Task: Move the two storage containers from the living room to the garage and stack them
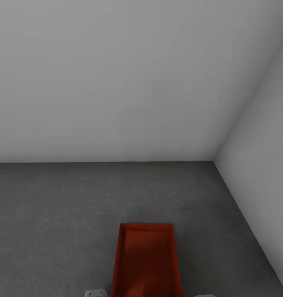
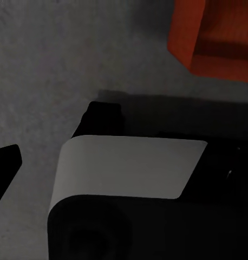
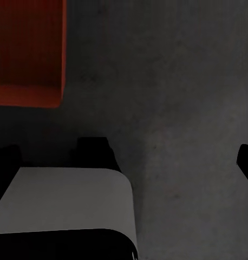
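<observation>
Left hand: one dark fingertip (image 2: 6,162) shows at the edge of the left wrist view; cannot tell whether the hand is apart or together. Nothing in it. Below it, the robot's white-and-black base (image 2: 129,168) and rough grey floor (image 2: 59,65).

Right hand: dark fingertip (image 3: 246,160) at one edge of its wrist view, another dark piece at the opposite edge; gap state not readable. Same base panel (image 3: 64,197) beneath, over floor (image 3: 183,97).

Storage container (image 1: 146,262), orange-red, open side up, interior bare, lies flat on the concrete floor (image 1: 54,214) directly ahead of the robot, long axis pointing away. A corner of it shows in each wrist view (image 2: 216,38) (image 3: 27,51), apart from both hands.

Beyond: plain white back wall (image 1: 116,82) and right-hand wall (image 1: 265,144) meeting in a corner. Open concrete on both flanks of the container.
</observation>
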Controlling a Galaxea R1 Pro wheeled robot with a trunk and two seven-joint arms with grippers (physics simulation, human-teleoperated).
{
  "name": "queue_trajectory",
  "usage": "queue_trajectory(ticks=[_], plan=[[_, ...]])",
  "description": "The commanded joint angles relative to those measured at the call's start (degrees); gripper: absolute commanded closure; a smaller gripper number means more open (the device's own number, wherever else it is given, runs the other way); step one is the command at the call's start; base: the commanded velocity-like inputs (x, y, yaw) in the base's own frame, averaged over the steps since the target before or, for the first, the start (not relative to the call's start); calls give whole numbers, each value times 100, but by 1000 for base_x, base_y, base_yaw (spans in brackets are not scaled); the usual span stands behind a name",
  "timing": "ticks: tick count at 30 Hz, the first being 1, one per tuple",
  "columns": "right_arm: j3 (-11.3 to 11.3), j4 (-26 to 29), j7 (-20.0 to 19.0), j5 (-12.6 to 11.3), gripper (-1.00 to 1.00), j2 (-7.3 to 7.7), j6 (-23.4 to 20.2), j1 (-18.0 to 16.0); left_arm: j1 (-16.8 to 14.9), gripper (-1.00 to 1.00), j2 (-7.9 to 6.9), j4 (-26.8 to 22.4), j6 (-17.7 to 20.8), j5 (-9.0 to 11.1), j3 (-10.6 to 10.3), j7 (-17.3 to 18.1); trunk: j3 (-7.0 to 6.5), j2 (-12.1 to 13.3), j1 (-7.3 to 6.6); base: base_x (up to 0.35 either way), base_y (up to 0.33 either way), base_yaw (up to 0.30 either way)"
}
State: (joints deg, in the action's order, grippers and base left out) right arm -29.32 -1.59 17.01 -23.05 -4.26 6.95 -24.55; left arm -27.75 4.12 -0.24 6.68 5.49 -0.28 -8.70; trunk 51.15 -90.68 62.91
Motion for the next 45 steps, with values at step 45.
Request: queue_trajectory(ticks=[45], plan=[[-47, -17, 1, -59, -100, -4, 34, -5, -2, -100, 12, -3, 26, 57, -7, -15, -403, -2, 0, -118, 0, 0]])
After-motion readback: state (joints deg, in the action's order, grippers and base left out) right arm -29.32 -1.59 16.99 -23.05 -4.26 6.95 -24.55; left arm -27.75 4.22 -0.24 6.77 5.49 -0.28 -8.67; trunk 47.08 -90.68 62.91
